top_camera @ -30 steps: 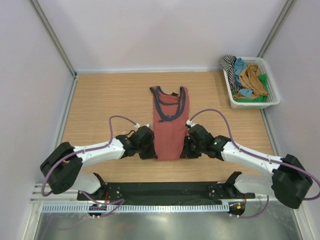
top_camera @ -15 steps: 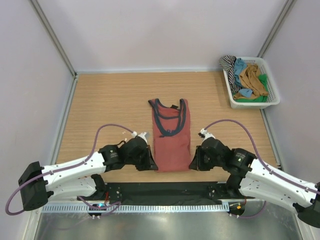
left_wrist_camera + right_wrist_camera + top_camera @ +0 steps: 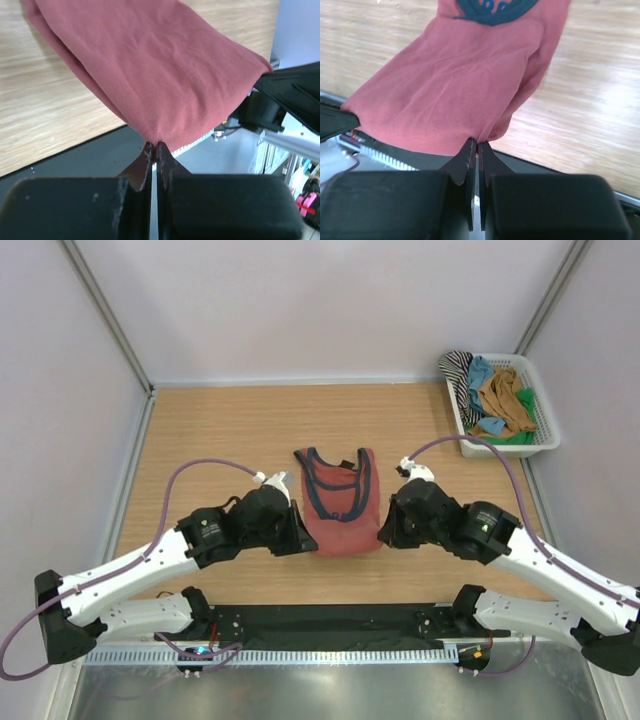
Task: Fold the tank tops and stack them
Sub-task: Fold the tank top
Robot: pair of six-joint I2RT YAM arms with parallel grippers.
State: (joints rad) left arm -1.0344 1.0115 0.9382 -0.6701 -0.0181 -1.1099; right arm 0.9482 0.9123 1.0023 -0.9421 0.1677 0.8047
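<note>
The left tool (image 3: 154, 146) is clamped shut on one lower corner of the rust-red tank top (image 3: 338, 512), with a small peak of cloth pinched in its black jaws. The right tool (image 3: 476, 142) is closed in the same way on the opposite lower corner. Between the two pinches the hem is held up off the surface (image 3: 200, 440) and the cloth sags in a shallow belly. The navy-trimmed neckline and straps are laid flat farther from the arms, near the middle of the surface.

The garment is judged light, thin and limp — no shape would be held by it unaided. It is best taken at the hem corners, as here, with the edge drawn taut between the tools so that a straight crease can be formed. Only a little cloth is caught in each pinch, so a sharp tug could free it.

Well apart, at the far right corner, a white basket (image 3: 510, 449) is filled with other tank tops — an ochre-brown one (image 3: 505, 395) among striped, blue and green cloth. They are tangled, and their number cannot be told. The chest print is cut off at the top of the right wrist view. It cannot be made out whether every layer is caught in the pinches, and the underside of the raised cloth is hidden.
</note>
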